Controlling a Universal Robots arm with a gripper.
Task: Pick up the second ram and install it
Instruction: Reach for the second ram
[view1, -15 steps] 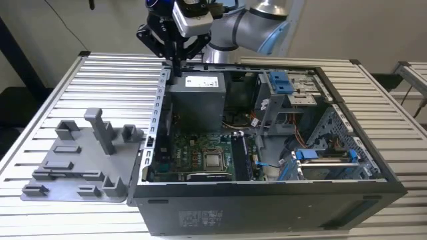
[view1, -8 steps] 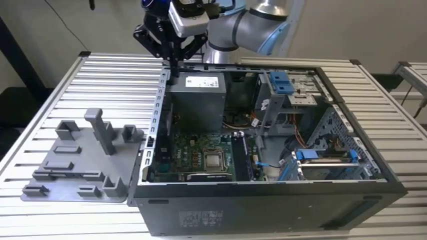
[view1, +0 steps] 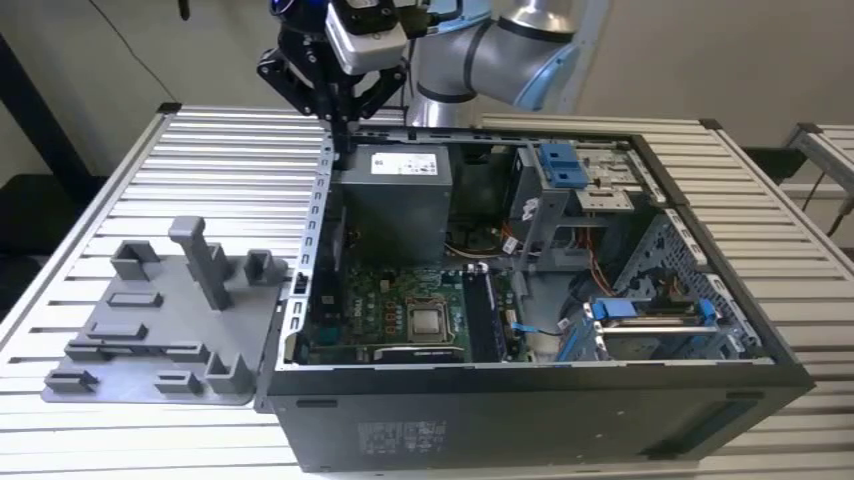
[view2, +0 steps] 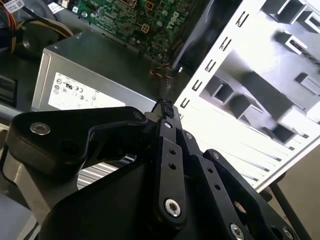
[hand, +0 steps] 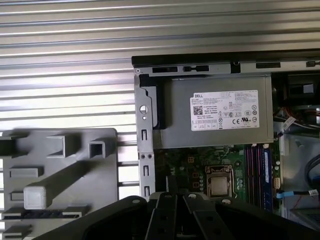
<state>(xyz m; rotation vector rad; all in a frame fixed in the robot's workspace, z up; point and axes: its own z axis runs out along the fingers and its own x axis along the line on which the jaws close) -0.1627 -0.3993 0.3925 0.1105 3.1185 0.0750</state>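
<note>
My gripper (view1: 340, 148) hangs above the back corner of the open computer case (view1: 534, 375), at the exterior view's left, over the case wall beside the power supply (view1: 400, 200). Its black fingers (view2: 165, 107) are pressed together, with nothing visible between them. In the first wrist view the gripper (hand: 172, 186) points down beside the power supply. The long memory slots (hand: 257, 170) run beside the processor socket (hand: 219, 182); in the exterior view the slots (view1: 481, 315) lie mid-case. The second ram stands in the grey fixture beside the case.
A grey moulded fixture (view1: 147, 320) with upright posts and pockets lies on the slatted metal table (view1: 200, 160) beside the case. Drive cages with blue clips (view1: 567, 165) and loose cables (view1: 607, 270) fill the case's other half. The arm's elbow (view1: 521, 40) stands behind.
</note>
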